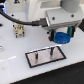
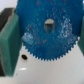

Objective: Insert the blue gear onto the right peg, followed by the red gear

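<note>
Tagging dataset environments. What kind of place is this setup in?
Likely a lab bench or robot test cell: a plain white tabletop, a grey plate with two pegs as a fixture, and the gripper carrying the blue gear.

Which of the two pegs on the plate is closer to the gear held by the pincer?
The peg on the exterior view's right; it stands almost under the blue gear, while the other peg stands farther toward the left.
</note>
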